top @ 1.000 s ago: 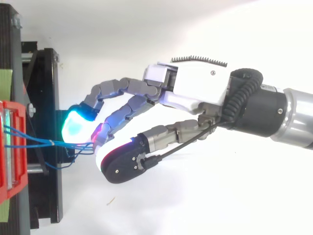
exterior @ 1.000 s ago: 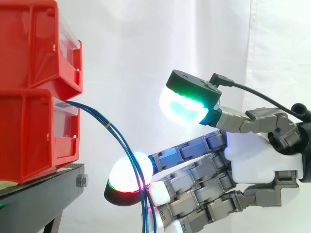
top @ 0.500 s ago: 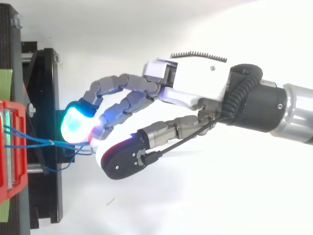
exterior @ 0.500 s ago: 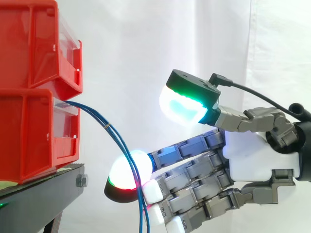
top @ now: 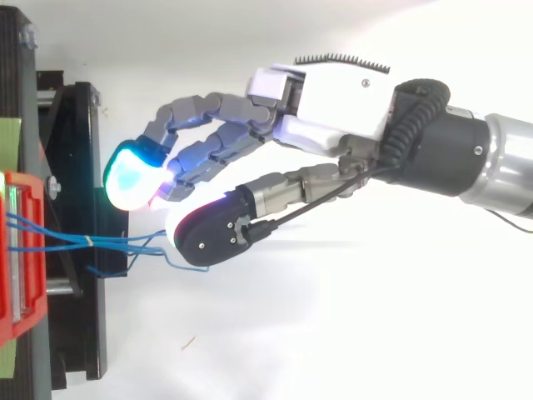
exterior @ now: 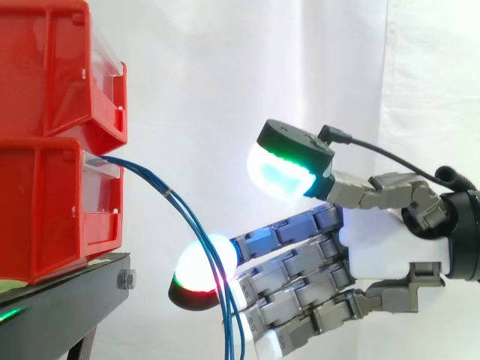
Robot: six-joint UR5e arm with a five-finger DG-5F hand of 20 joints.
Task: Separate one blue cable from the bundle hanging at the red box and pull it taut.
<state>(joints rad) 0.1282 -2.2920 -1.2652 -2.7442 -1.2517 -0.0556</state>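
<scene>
Red box: the lower of two stacked bins at the far left, sitting on the black stand. It anchors the cables, so any pull must run rightward, away from it.
Blue bundle: leaves the box's front lip, arcs down and to the right, then drops out at the bottom of the side view. A small tie binds it high on the arc. It hangs slack, and nothing is taut yet.
Strands: seen from above, they run close together from the box to the right and fan slightly past the stand, with one loose loop beside the thumb. That spread looks like the easiest place to take a single strand.
Fingertip: a white-and-red pad, behind the strands in the side view, with a gap between, below the tie.
Thumb pad: green and cyan, well above the fingers and clear of the cables.
Hand: spread, with thumb and fingers apart and nothing clamped.
Step in hand: singling out one strand, which I judge to be early in the task.
Doing it well: work below the tie, where the strands can part. Slip one pad between strands rather than round the lot, and bring the thumb down on that strand alone. Only then draw right, level and slow.
Risk: catching two strands, or the thin cable sliding off the rounded pads.
</scene>
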